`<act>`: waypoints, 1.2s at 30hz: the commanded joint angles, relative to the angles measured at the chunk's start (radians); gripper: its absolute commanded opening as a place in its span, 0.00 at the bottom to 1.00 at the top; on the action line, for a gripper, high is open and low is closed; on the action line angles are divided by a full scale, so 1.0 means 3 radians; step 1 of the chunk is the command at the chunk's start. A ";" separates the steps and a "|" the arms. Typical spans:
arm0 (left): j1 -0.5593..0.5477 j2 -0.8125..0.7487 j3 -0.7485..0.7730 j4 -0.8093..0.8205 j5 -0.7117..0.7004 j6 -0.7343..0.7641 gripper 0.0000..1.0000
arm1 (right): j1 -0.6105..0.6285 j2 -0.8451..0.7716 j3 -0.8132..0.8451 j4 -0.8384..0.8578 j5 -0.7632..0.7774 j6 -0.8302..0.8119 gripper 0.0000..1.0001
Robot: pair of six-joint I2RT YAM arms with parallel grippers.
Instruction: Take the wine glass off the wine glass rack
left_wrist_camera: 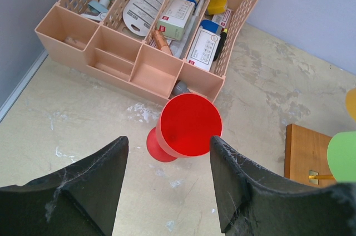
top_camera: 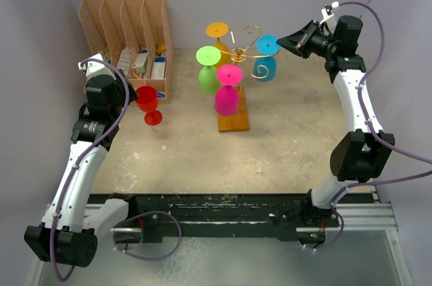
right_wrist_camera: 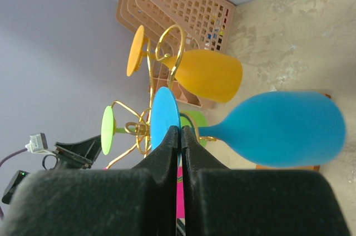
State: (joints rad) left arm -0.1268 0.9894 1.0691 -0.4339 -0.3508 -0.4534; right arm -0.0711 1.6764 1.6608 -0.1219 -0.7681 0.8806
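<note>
Right hand (right_wrist_camera: 179, 131): clamped on foot of blue wine glass (right_wrist_camera: 283, 130), rim right between its fingertips
Glass: hanging on wine glass rack (top_camera: 234, 119), foot up, bowl down, long axis upright

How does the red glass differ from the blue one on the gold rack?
The red glass stands upright on the table, mouth up; the blue glass hangs upside down, foot uppermost. The red glass is off the rack; the blue glass is on it. Both are opaque stemmed glasses.
</note>
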 commanded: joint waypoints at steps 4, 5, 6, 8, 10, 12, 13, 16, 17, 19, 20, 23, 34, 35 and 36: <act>-0.0022 -0.0004 0.0040 0.0147 0.0029 -0.0002 0.64 | -0.0078 -0.0427 -0.0194 0.0171 0.0225 0.0081 0.00; -0.0022 -0.0002 0.0040 0.0148 0.0029 -0.0002 0.64 | -0.0098 -0.0459 -0.0226 0.0179 0.0241 0.0093 0.00; -0.0022 -0.0005 0.0038 0.0145 0.0032 -0.0002 0.64 | -0.0121 -0.0486 -0.0257 0.0198 0.0234 0.0111 0.00; -0.0022 -0.0004 0.0036 0.0144 0.0034 -0.0002 0.64 | -0.0144 -0.0516 -0.0312 0.0223 0.0194 0.0133 0.00; -0.0022 -0.0003 0.0036 0.0147 0.0039 -0.0002 0.64 | -0.0146 -0.0542 -0.0363 0.0243 0.0154 0.0146 0.00; -0.0022 -0.0005 0.0040 0.0147 0.0039 -0.0001 0.64 | -0.0145 -0.0568 -0.0427 0.0314 0.0080 0.0183 0.00; -0.0022 -0.0005 0.0040 0.0148 0.0039 -0.0002 0.64 | -0.0146 -0.0579 -0.0460 0.0362 0.0030 0.0210 0.00; -0.0022 0.0001 0.0039 0.0147 0.0043 0.0000 0.64 | -0.0146 -0.0591 -0.0499 0.0439 -0.0063 0.0271 0.00; -0.0022 0.0000 0.0037 0.0148 0.0044 -0.0006 0.64 | -0.0146 -0.0599 -0.0501 0.0470 -0.0054 0.0281 0.00; -0.0022 0.0000 0.0039 0.0148 0.0049 -0.0006 0.64 | -0.0141 -0.0619 -0.0492 0.0516 -0.0054 0.0273 0.00; -0.0019 0.0003 0.0036 0.0148 0.0049 -0.0006 0.64 | -0.0141 -0.0633 -0.0486 0.0518 -0.0065 0.0271 0.00; -0.0022 0.0001 0.0033 0.0148 0.0054 -0.0012 0.64 | -0.0135 -0.0654 -0.0444 0.0499 -0.0078 0.0275 0.00; -0.0022 -0.0002 0.0035 0.0148 0.0065 -0.0012 0.64 | 0.0008 -0.0528 -0.0295 0.0557 -0.0198 0.0343 0.00; -0.0022 0.0000 0.0035 0.0148 0.0065 -0.0013 0.64 | 0.0032 -0.0522 -0.0276 0.0548 -0.0178 0.0344 0.00; -0.0022 0.0003 0.0035 0.0147 0.0065 -0.0016 0.64 | 0.0048 -0.0507 -0.0255 0.0537 -0.0156 0.0344 0.00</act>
State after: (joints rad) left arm -0.1268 0.9909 1.0691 -0.4339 -0.3405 -0.4534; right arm -0.0837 1.5269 1.5124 -0.0147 -0.7826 0.9703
